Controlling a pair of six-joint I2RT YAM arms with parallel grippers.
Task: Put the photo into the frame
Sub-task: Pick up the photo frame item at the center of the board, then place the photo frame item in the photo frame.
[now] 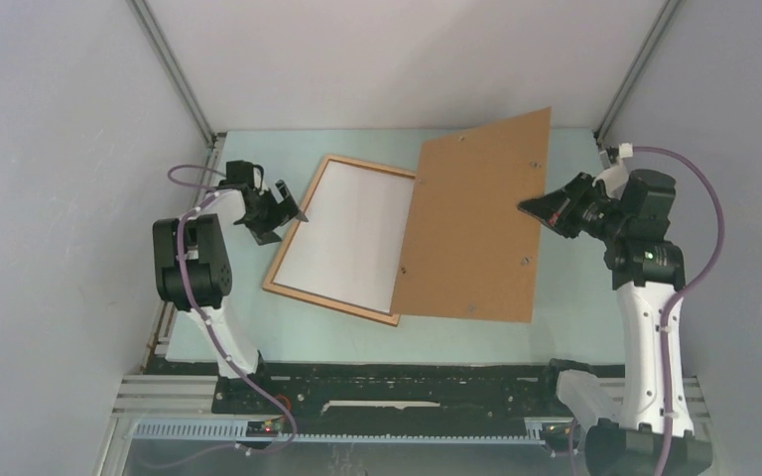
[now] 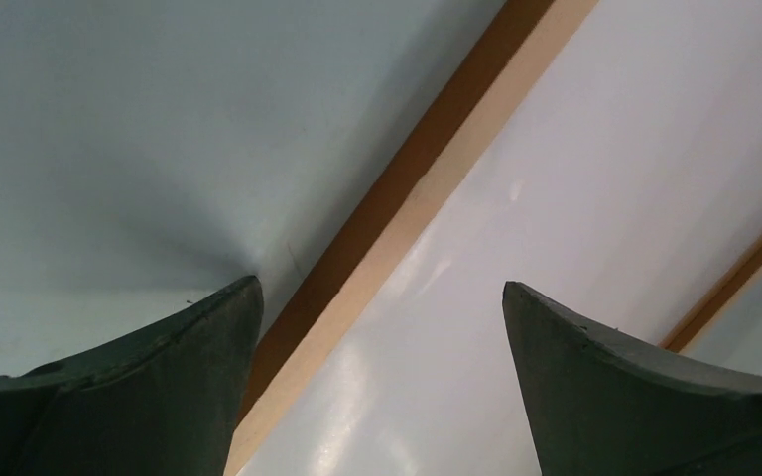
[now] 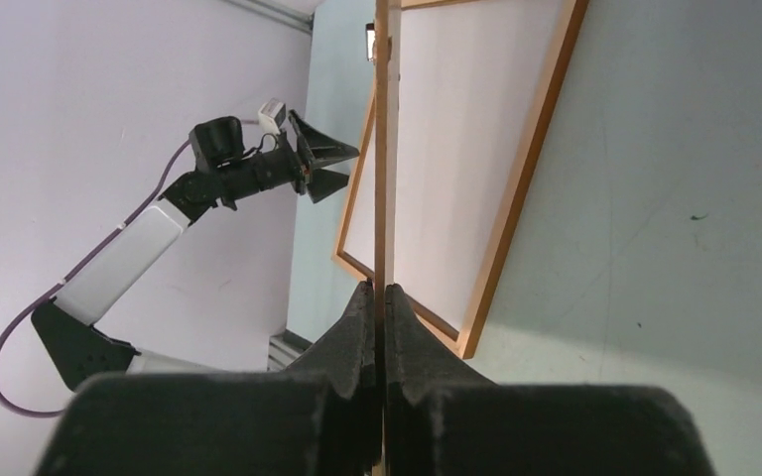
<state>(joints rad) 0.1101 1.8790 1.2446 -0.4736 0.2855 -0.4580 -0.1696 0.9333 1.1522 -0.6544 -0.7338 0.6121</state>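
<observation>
Brown board (image 1: 476, 228) was pinched at its right edge by the right tool (image 1: 528, 208) and held raised. The frame (image 1: 327, 303) lay flat on the counter (image 1: 575, 297), white pane (image 1: 352, 233) exposed. The left tool (image 2: 379, 286) stood spread over the frame's left rail. The photo could not be identified in any view. Judged step: frame opened. The next move calls for parking the board clear, then locating the photo.

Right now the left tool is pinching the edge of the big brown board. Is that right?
No, the right tool is pinching the edge of the big brown board, as the right wrist view shows. The left tool is open beside the frame.
</observation>
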